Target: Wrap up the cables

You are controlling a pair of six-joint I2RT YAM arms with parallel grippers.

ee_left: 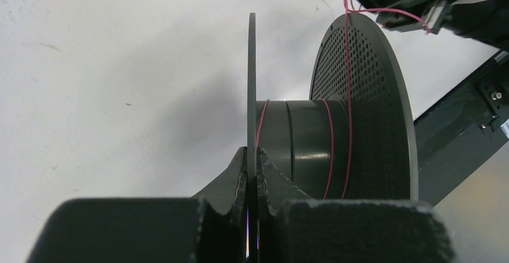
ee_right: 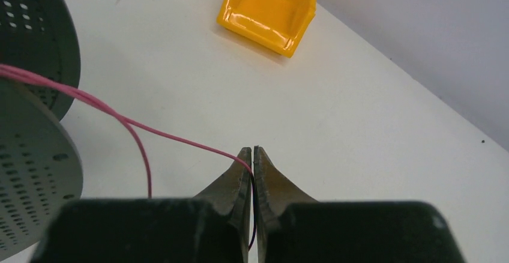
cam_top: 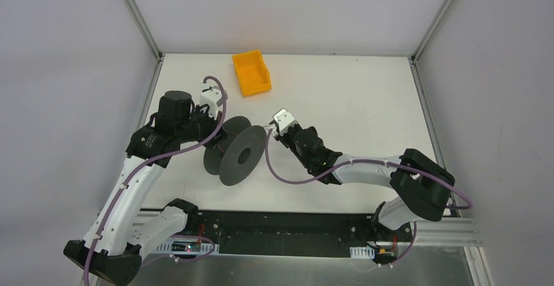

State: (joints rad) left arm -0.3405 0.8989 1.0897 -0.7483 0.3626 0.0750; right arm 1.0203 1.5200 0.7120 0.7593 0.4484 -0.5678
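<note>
A dark grey spool (cam_top: pixel 236 150) stands on its edge at the table's middle left. My left gripper (ee_left: pixel 252 155) is shut on the spool's thin outer flange (ee_left: pixel 251 65), seen edge-on in the left wrist view. The thin pink-red cable (ee_left: pixel 347 95) circles the hub (ee_left: pixel 300 137) in a few turns and climbs over the perforated flange. From there the cable (ee_right: pixel 174 136) runs across the table into my right gripper (ee_right: pixel 252 152), which is shut on it with only a hair-thin gap. From above, that right gripper (cam_top: pixel 271 129) sits just right of the spool, and the left gripper (cam_top: pixel 219 131) is on its left side.
A yellow bin (cam_top: pixel 251 72) sits at the back of the white table (cam_top: pixel 366 103), also visible ahead of the right gripper as the yellow bin (ee_right: pixel 270 11). Grey walls enclose the table on three sides. A black rail (cam_top: pixel 287 230) runs along the near edge.
</note>
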